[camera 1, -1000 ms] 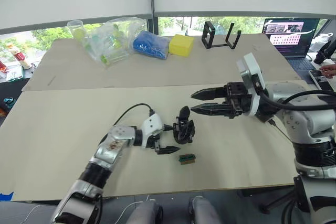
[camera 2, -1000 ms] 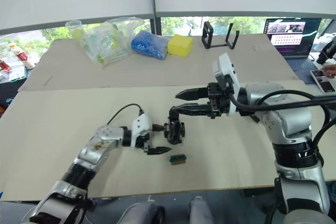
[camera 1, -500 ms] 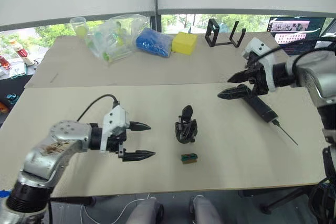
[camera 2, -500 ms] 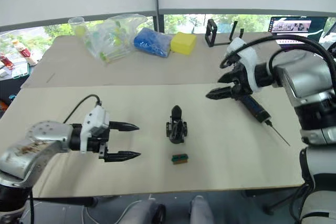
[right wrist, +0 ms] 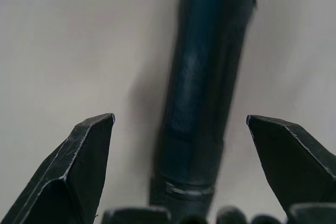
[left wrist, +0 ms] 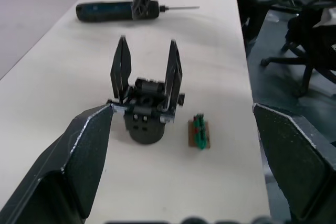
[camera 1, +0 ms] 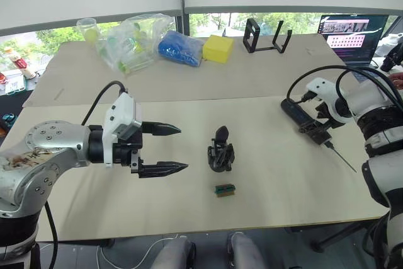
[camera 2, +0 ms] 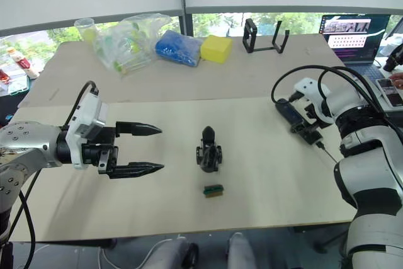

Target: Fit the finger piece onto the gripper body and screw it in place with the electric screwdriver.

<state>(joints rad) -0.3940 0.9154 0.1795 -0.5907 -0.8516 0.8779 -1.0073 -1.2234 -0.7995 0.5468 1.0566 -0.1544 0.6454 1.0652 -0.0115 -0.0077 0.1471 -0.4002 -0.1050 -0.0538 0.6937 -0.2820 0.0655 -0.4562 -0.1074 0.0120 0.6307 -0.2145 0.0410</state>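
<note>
The left gripper [camera 1: 170, 149] is spread wide and empty, aimed at the gripper body [camera 1: 221, 152] standing mid-table. The right gripper [right wrist: 178, 124], fingers parted, straddles the electric screwdriver [camera 2: 297, 120] lying flat

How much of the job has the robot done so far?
The fitting looks done: the gripper body stands on the table with two black fingers sticking up. In hand: the right tool is open right over the electric screwdriver, which lies flat, not gripped. The left tool waits open beside the body. Left to do: pick up the screwdriver and drive the screw.
</note>
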